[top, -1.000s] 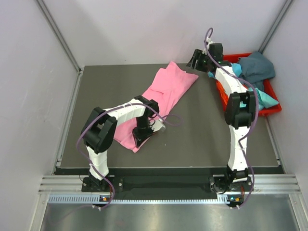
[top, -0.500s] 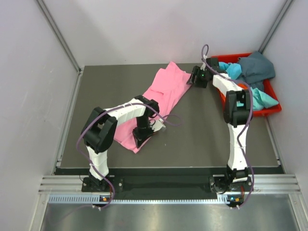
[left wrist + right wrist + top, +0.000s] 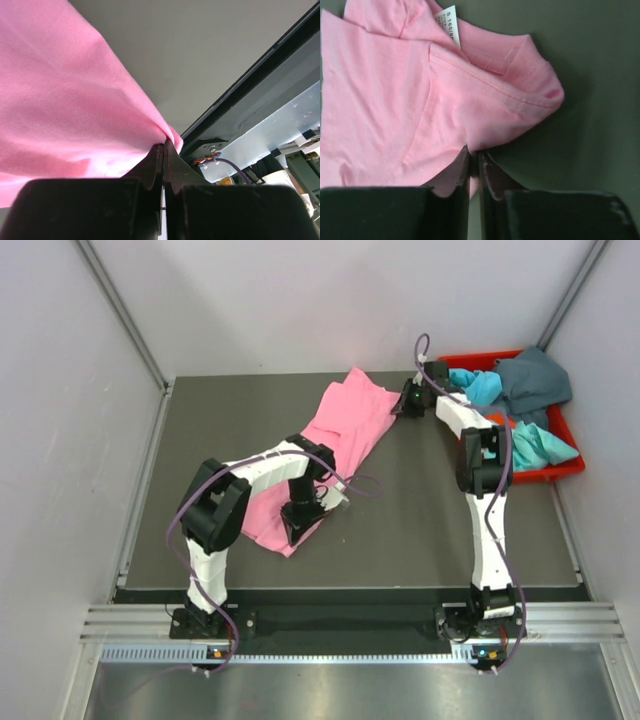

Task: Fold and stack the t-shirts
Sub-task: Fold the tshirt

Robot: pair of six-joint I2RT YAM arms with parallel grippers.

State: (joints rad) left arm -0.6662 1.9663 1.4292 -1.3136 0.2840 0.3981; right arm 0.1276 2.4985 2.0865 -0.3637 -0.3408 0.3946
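A bright pink t-shirt [image 3: 345, 430] lies in a long strip across the middle of the dark table. My left gripper [image 3: 297, 525] is shut on its near corner, the cloth [image 3: 75, 110] bunching at the fingertips [image 3: 164, 147]. At the far end my right gripper [image 3: 405, 405] is closing on the shirt's edge [image 3: 485, 120], just below a sleeve hem and a white size label [image 3: 451, 26]. Turquoise [image 3: 478, 385], dark teal-grey [image 3: 532, 380] and a sliver of orange [image 3: 500, 422] t-shirts lie heaped in the bin.
A red plastic bin [image 3: 560, 468] stands at the back right corner against the right wall. The table's near edge and a metal rail [image 3: 260, 130] run close below the left gripper. White walls enclose the table on three sides.
My right arm has come down from the bin to the pink shirt's far edge and its jaws are closing on the cloth. The left gripper has shifted slightly, holding the near corner.
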